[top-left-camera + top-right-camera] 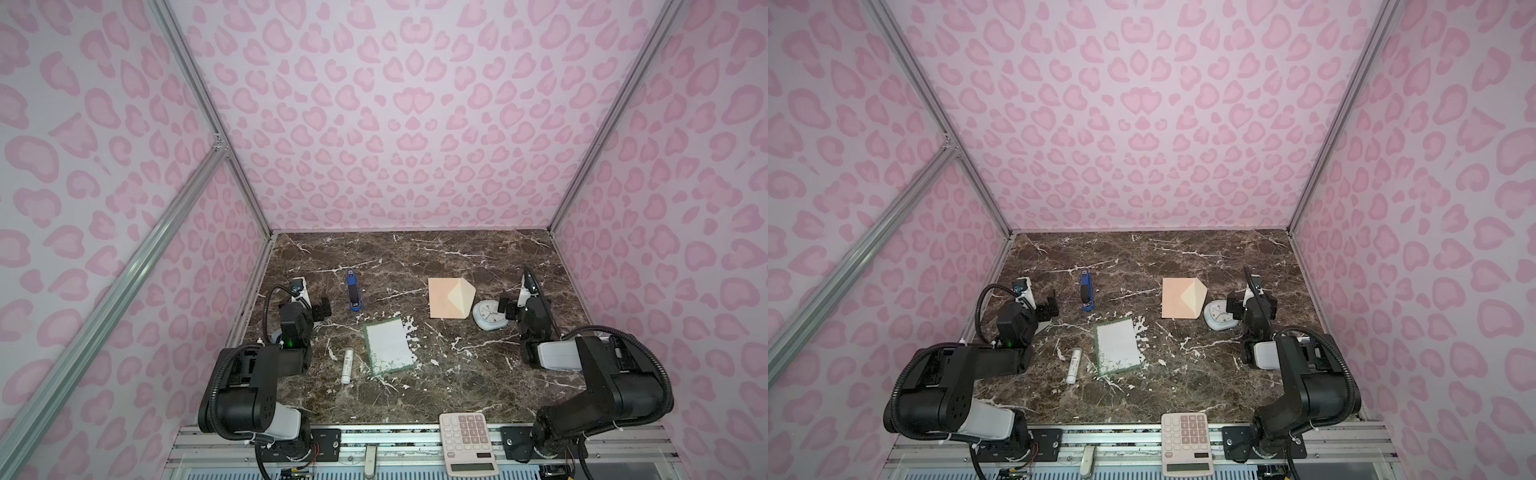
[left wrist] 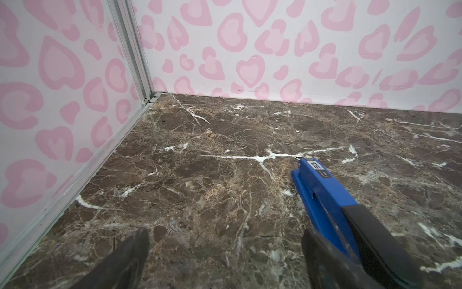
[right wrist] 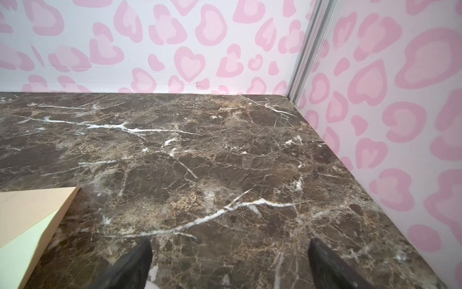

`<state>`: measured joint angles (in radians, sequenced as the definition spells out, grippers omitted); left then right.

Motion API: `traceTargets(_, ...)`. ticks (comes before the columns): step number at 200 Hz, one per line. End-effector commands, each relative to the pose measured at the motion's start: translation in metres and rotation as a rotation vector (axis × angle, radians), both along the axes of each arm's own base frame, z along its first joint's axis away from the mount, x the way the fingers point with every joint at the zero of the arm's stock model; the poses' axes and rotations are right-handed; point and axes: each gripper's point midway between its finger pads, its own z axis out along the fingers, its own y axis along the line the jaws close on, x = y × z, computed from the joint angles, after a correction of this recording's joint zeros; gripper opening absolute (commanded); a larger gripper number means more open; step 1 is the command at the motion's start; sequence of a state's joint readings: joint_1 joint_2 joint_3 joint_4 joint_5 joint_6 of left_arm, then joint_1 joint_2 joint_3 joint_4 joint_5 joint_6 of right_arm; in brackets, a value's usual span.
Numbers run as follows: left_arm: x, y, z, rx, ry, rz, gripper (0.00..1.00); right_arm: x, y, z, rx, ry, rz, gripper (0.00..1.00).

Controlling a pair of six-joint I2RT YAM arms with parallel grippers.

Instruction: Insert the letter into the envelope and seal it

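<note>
The letter (image 1: 388, 347) (image 1: 1118, 345), a white sheet with a green border, lies flat on the marble table left of centre. The peach envelope (image 1: 446, 297) (image 1: 1179, 298) lies farther back on the right, its pointed cream-lined flap open toward the right; its corner shows in the right wrist view (image 3: 30, 212). My left gripper (image 1: 322, 308) (image 1: 1050, 305) (image 2: 225, 234) hovers open by the left wall, empty, left of the letter. My right gripper (image 1: 505, 305) (image 1: 1235, 305) (image 3: 230, 243) stands open and empty, just right of the envelope.
A blue stapler (image 1: 353, 291) (image 2: 322, 190) lies just beside the left gripper. A small white clock (image 1: 488, 315) sits between the envelope and the right gripper. A white tube (image 1: 347, 365) lies left of the letter. A calculator (image 1: 467, 442) rests on the front rail.
</note>
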<state>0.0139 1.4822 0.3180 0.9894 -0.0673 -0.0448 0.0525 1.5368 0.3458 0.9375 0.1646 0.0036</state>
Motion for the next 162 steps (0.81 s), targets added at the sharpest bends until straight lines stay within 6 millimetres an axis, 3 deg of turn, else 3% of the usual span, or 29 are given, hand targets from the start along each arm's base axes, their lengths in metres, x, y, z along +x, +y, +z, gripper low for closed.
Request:
traceTargets(1,0.0032,-0.0002,0.0068,0.005,-0.023,-0.005,0.97,0.0021,-0.0003,0.0045,0.0,-0.017,-0.002,1.0)
traceTargets(162,0.003,-0.0007,0.0067,0.003,-0.024,-0.007,0.98,0.0026,-0.0008,0.004,0.008,-0.015,0.0,1.0)
